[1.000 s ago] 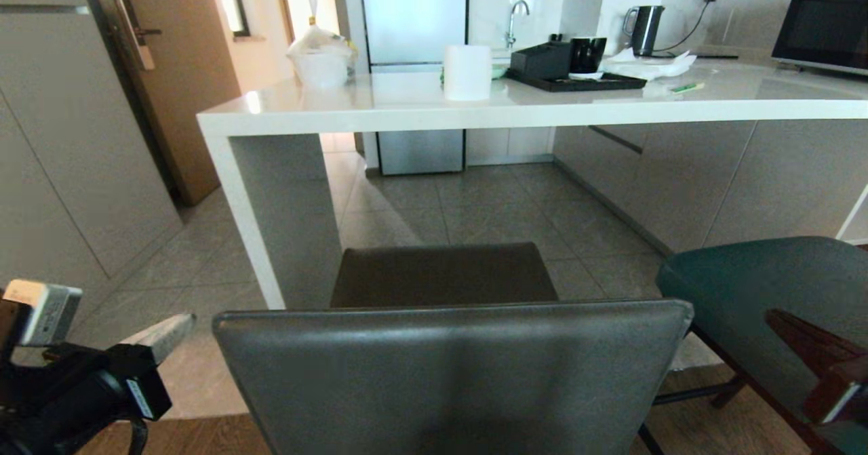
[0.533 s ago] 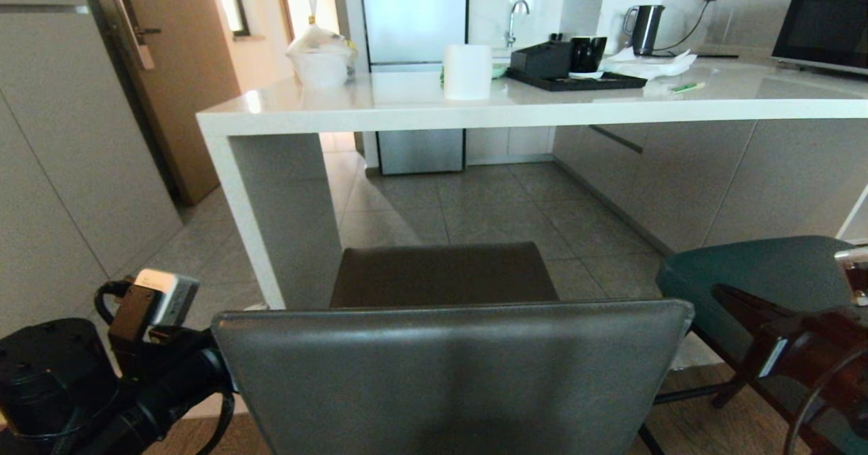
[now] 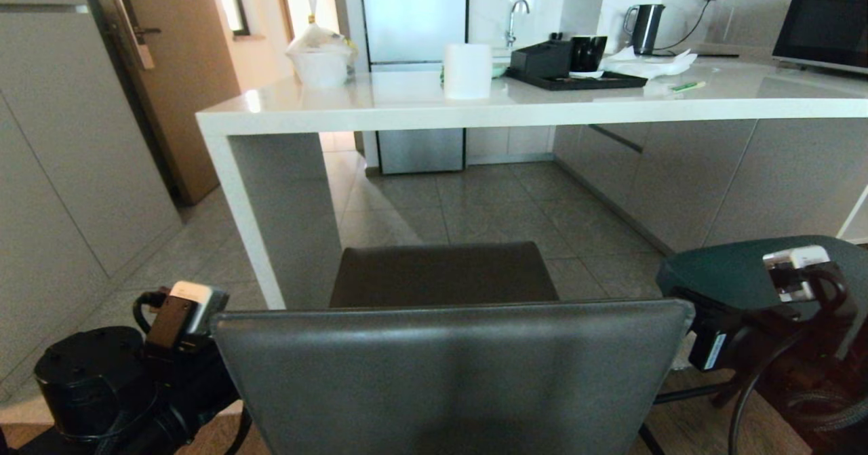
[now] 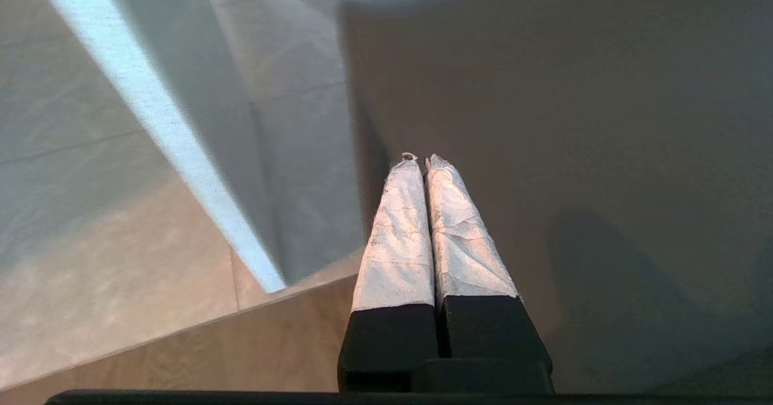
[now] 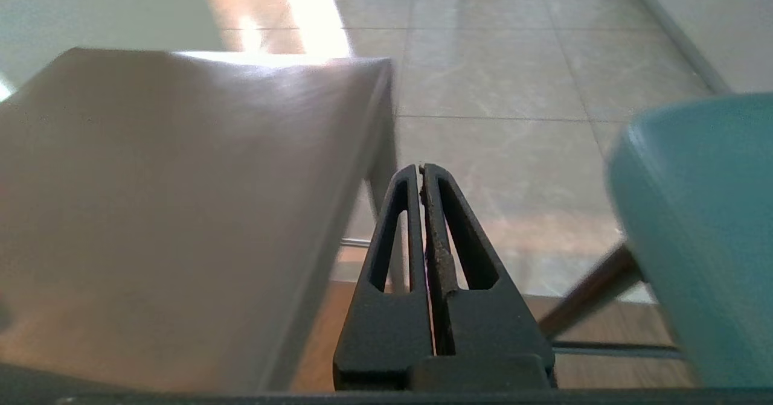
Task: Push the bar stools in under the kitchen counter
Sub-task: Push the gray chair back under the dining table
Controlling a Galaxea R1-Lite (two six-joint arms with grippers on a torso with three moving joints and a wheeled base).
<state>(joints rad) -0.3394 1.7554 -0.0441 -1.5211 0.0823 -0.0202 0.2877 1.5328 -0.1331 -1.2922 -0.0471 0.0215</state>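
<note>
I'm in a home kitchen: a kettle (image 3: 643, 29), microwave (image 3: 824, 22), sink tap (image 3: 515, 20) and fridge (image 3: 413, 68) stand ahead of me.

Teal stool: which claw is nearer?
Right. The right claw, shut, sits in the gap between the grey stool's back and the teal stool. The left claw, also shut, is at the grey back's far left edge.

Daylight from the far doorway and window glares off the glossy tabletop (image 3: 380, 99) and floor tiles (image 5: 483, 49), leaving shadow beneath; the grey stool back (image 3: 451, 373) looms dim, straight lines bow at the head view's edges, and the teal stool (image 5: 700, 224) blurs close to the lens
</note>
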